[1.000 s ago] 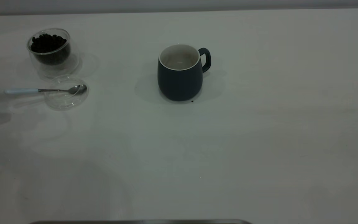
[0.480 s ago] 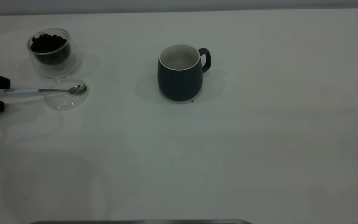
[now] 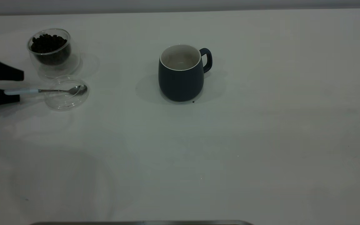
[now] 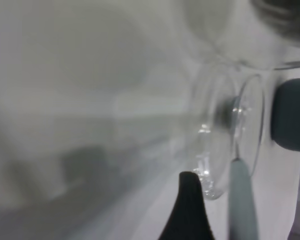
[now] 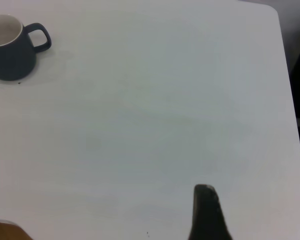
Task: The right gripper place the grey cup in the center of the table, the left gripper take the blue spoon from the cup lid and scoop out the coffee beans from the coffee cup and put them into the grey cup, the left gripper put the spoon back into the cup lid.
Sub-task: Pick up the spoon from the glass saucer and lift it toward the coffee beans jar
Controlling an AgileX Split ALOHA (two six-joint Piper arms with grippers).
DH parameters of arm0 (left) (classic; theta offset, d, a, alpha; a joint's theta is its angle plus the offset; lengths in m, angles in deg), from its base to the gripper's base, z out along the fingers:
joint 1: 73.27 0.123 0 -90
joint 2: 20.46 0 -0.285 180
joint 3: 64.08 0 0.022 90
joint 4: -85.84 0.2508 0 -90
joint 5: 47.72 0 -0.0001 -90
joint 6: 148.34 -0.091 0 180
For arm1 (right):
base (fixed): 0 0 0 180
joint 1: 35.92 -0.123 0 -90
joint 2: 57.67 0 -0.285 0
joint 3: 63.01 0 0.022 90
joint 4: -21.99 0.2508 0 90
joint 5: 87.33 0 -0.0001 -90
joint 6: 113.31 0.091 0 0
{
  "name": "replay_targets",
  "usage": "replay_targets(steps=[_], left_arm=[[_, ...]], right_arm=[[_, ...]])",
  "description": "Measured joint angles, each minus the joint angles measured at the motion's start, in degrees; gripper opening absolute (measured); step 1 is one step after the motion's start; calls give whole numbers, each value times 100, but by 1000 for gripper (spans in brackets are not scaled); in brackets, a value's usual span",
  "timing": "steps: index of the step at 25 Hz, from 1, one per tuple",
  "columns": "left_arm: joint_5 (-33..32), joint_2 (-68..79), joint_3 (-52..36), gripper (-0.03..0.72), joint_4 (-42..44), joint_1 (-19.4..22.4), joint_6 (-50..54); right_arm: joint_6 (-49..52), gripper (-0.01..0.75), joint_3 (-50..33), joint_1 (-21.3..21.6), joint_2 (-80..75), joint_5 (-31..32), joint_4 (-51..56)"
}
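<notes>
White matte table (image 3: pixel 261 140), exterior view: the dark blue-grey mug, the grey cup (image 3: pixel 181 75), stands near the centre, while at the left edge the black left gripper (image 3: pixel 14 86), jaws apart, straddles the pale-blue handle of the metal-bowled blue spoon (image 3: pixel 47 91), whose bowl rests in the clear round cup lid (image 3: pixel 66 92) just beside the clear glass coffee cup (image 3: pixel 53 51) of dark coffee beans (image 3: pixel 48 42). Left wrist view: the handle (image 4: pixel 241 200) lies beside one black finger (image 4: pixel 189 210), so closing off-centre could likely flip the spoon or drag the light lid. Right wrist view: one finger of the right gripper (image 5: pixel 207 212) shows well apart from the mug (image 5: pixel 12 47); its jaw state cannot be told.

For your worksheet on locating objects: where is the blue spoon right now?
Exterior view, far left: the blue spoon lies with its bowl in the cup lid, before the coffee cup.
</notes>
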Motion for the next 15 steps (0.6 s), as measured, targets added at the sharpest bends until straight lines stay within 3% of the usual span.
replay_targets(steps=[9, 15], left_arm=[[-14, 0, 10, 659, 112, -167, 127], [-235, 0, 10, 518, 153, -179, 128]], right_arm=[[0, 462, 0, 0, 0, 0, 0], [0, 462, 0, 0, 0, 0, 0]])
